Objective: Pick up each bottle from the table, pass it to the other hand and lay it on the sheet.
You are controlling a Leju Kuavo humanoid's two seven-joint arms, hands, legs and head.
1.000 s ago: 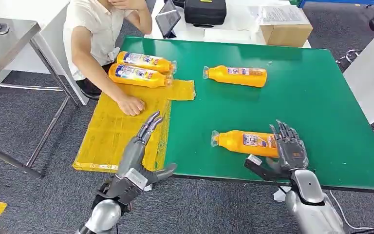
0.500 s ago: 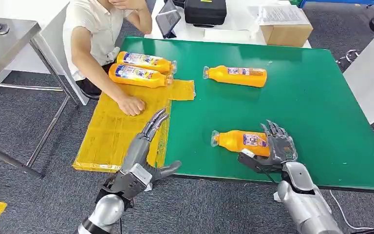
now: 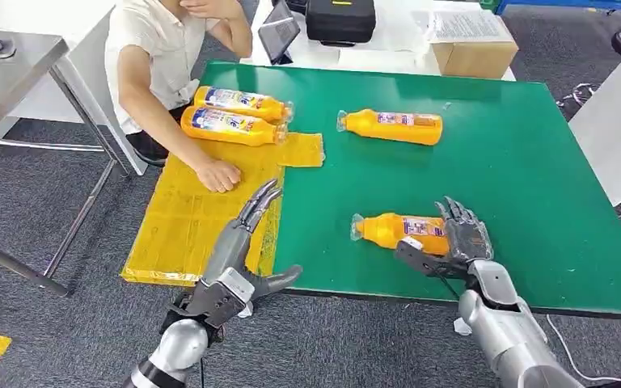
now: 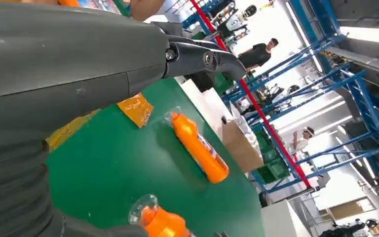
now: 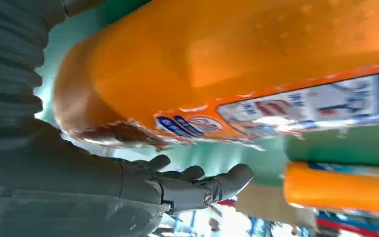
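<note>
Bottles of orange liquid lie on their sides on the green table point(image 3: 534, 162), four in all. The nearest bottle point(image 3: 396, 231) rests close to the near edge, cap pointing left, and the right hand point(image 3: 451, 245) is at its base end — fingers curved over the far side of the bottle, thumb reaching along the near side. In the right wrist view that bottle point(image 5: 227, 64) sits just beside the palm with the fingers point(image 5: 197, 185) stretched out below it; whether the hand has actually closed firmly on the bottle cannot be told, and the bottle lies on the table.

Further back, near the middle of the table, lies a second bottle point(image 3: 392, 126), cap to the left, well apart from the first. Two more bottles point(image 3: 234, 113) lie side by side, touching, at the far end of the yellow sheet point(image 3: 186, 218), which covers the table's left end.

The left hand point(image 3: 238, 259) hovers over the near right part of the sheet, empty — fingers straight and pointing away, thumb splayed to the right.

A person in a white shirt point(image 3: 158, 48) sits at the far left, a fist point(image 3: 218, 175) resting on the sheet.
</note>
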